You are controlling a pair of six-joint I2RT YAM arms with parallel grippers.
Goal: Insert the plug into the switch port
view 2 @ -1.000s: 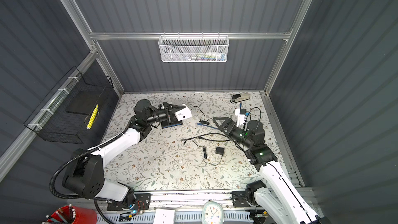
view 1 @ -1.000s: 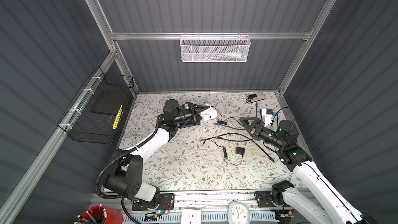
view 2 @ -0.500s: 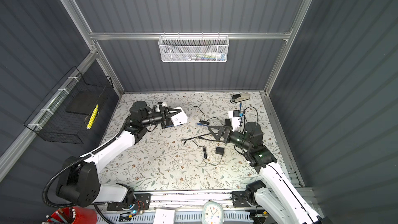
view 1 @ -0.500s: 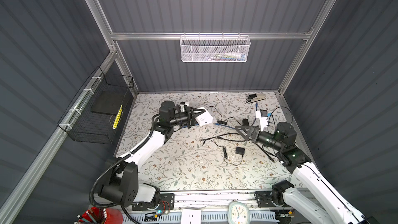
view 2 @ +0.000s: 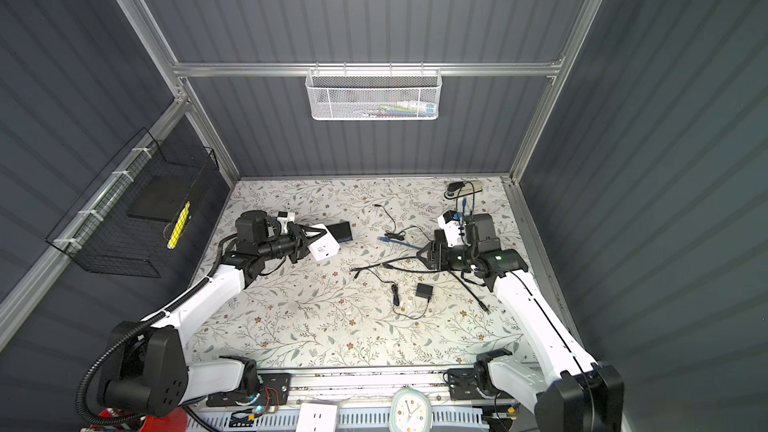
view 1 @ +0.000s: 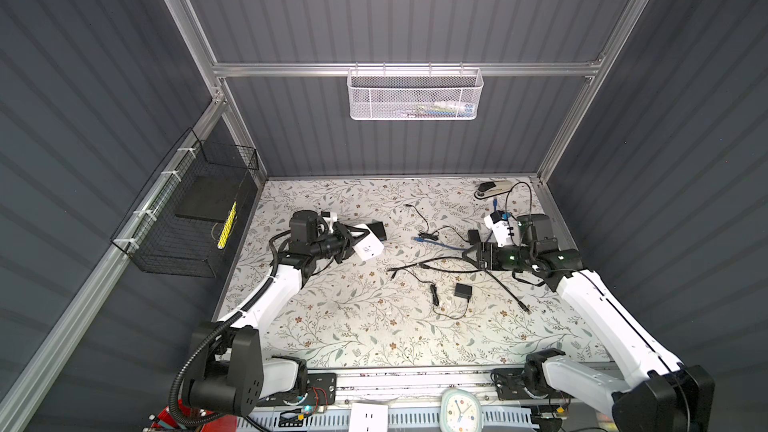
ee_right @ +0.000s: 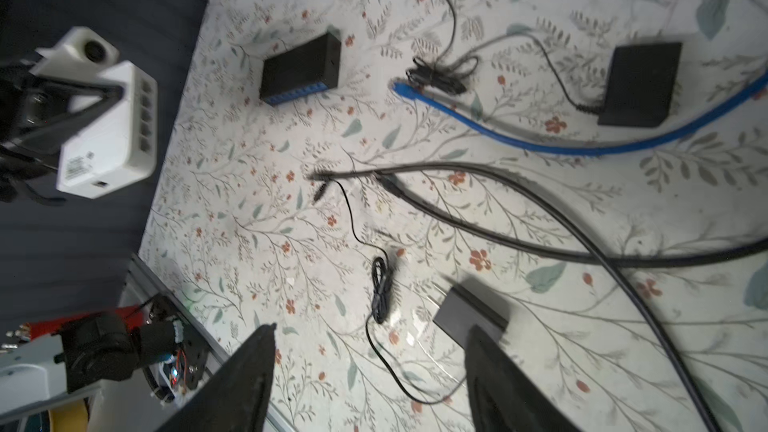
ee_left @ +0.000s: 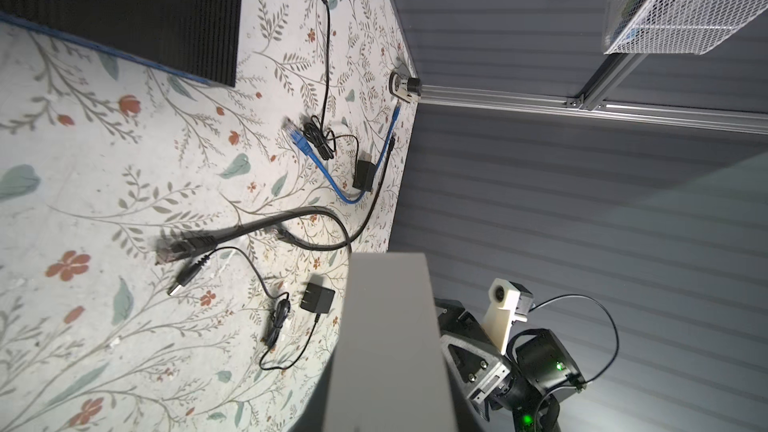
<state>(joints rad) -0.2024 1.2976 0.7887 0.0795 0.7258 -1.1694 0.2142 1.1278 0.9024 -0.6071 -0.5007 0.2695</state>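
Currently the left gripper (view 1: 352, 241) clamps the switch (view 1: 368, 248) clear of the mat (view 1: 332, 326). The right gripper (view 1: 467, 254) gapes empty above tangled cables (view 1: 440, 261). The plug (ee_right: 318, 176) lies on the mat, ungrasped. Risk: the jaws snag a neighbouring cord (ee_right: 353, 222), or the switch twists under the insertion push.

In both top views the white-and-black left arm (view 1: 272, 297) rises from its base at 7 o'clock toward 10 o'clock. Its wrist is bent so that the black left parallel gripper (view 1: 359, 239) points to 3 o'clock, jaws clamped on a white rectangular plastic switch (view 1: 368, 248). The white-and-black right arm (view 1: 602, 313) runs from 5 o'clock toward 2 o'clock. Its black right parallel gripper (ee_right: 370, 328) points to 9 o'clock, jaws apart.
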